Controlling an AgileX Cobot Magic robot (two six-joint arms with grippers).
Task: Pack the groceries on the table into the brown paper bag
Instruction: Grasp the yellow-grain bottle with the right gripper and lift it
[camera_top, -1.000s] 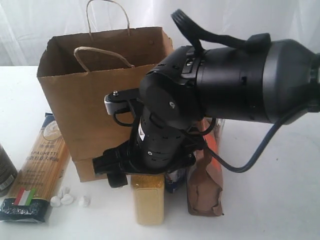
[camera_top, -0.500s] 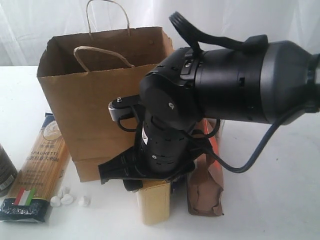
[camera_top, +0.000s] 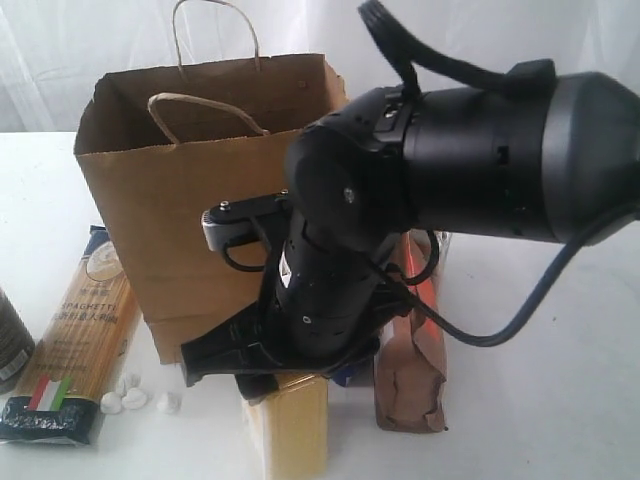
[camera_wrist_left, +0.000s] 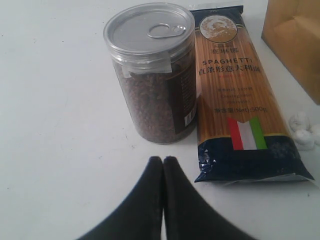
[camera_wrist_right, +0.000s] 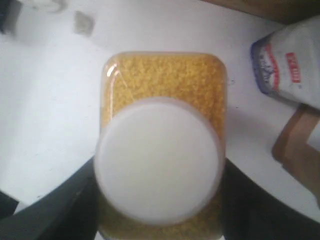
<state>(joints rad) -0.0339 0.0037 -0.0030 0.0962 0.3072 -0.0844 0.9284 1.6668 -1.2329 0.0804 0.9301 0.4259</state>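
I see right gripper (camera_wrist_right: 159, 200) clamped on yellow-filled bottle (camera_wrist_right: 165, 80), one finger each side. Left gripper (camera_wrist_left: 163, 165) closed, empty; dark jar (camera_wrist_left: 152, 85) just ahead.

The left gripper (camera_wrist_left: 163, 160) hovers low, its fingers pressed together. The right arm (camera_top: 480, 160) bends steeply down at the wrist. The right gripper (camera_wrist_right: 160, 207) clamps the yellow-filled bottle (camera_wrist_right: 165, 80) from both sides.

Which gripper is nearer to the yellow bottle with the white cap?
Right. The right gripper has its fingers on both sides of the yellow bottle. The left gripper is away from it, by the dark jar and spaghetti.
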